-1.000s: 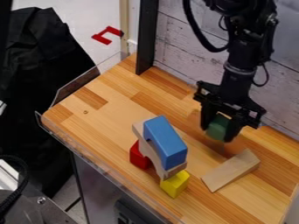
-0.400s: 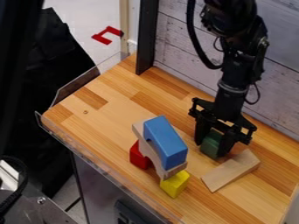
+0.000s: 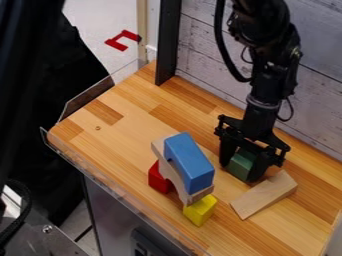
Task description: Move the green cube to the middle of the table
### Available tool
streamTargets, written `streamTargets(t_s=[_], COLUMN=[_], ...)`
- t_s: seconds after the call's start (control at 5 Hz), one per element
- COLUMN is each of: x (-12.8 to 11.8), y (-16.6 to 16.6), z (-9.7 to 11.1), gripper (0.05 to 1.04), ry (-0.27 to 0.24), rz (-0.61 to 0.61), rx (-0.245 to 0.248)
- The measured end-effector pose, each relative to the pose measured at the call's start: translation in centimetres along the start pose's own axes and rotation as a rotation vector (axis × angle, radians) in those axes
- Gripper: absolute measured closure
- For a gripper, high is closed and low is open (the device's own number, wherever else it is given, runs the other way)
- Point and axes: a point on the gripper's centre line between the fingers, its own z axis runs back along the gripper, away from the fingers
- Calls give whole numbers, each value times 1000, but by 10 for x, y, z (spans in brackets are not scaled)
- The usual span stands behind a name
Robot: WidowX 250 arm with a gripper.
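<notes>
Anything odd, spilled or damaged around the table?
No spill or damage that I can see. One oddity: a red bracket-shaped piece on the floor beyond the table; dropped part or floor marking, I can't tell.

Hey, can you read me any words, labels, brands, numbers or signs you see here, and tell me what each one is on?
There is no text I can read: none on the green cube, the blue block, the yellow block or the wooden table.
</notes>
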Motion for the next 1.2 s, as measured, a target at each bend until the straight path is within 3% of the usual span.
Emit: streamTargets(t_s=[0.2,0.6,0.8,1.2], x=[-3,-15,-36,-102], y=[1,-2,0,18], z=[22,107,137,160], gripper=[81,83,83,83], ry=[-60,-228,-236,-231], rz=[16,-3,-20,-5], rx=[3,18,35,58])
